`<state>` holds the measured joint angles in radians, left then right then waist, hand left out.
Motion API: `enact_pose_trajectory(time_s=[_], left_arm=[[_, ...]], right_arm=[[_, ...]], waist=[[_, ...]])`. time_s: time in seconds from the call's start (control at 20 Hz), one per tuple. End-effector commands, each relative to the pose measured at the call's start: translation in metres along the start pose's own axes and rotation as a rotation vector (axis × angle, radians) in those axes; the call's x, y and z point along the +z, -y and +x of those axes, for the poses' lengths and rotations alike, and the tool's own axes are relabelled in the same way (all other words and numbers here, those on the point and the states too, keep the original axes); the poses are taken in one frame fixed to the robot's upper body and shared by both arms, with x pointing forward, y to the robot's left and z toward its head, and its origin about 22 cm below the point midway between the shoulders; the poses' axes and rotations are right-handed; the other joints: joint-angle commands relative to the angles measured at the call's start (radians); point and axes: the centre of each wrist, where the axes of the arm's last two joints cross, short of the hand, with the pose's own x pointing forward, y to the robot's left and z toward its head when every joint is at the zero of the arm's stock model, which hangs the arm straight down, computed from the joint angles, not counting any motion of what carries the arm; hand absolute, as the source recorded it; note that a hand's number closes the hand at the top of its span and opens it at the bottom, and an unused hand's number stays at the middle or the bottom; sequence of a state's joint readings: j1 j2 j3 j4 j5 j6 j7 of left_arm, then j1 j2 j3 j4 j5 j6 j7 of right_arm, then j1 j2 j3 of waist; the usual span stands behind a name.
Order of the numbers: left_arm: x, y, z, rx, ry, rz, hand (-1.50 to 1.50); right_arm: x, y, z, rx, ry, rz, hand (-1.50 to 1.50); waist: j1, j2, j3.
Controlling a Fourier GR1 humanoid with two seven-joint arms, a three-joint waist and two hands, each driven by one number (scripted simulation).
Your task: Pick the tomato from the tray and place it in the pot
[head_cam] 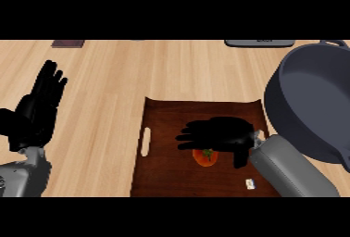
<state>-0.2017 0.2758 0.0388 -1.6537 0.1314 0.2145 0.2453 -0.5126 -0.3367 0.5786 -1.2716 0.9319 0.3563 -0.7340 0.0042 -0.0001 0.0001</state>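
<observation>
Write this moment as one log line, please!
right hand over tomato on tray | pot right of tray | left hand resting open

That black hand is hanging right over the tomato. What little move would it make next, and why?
Probably the right robot hand should close its fingers round the tomato. The hand sits directly over it on the tray, fingers nearly straight, not wrapped round it, and the tomato lies on the tray, not yet in the pot at the right. The left robot hand rests open.
</observation>
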Motion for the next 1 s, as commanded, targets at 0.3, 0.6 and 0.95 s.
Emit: enact_pose_trajectory(time_s=[0.3, 0.6, 0.95], left_arm=[[0.001, -0.006, -0.009, 0.007, 0.000, -0.008, 0.00], [-0.009, -0.007, 0.002, 0.009, 0.013, -0.005, 0.00], [0.002, 0.000, -0.007, 0.027, 0.002, -0.014, 0.00]], right_arm=[[-0.023, -0.034, -0.008, -0.008, -0.050, 0.002, -1.50], [-0.023, -0.027, -0.029, 0.143, 0.079, 0.044, 1.50], [-0.029, -0.043, -0.025, 0.119, 0.092, 0.038, 1.50]], waist=[[0.000, 0.001, 0.000], [0.008, 0.004, 0.000], [0.002, 0.001, 0.000]])
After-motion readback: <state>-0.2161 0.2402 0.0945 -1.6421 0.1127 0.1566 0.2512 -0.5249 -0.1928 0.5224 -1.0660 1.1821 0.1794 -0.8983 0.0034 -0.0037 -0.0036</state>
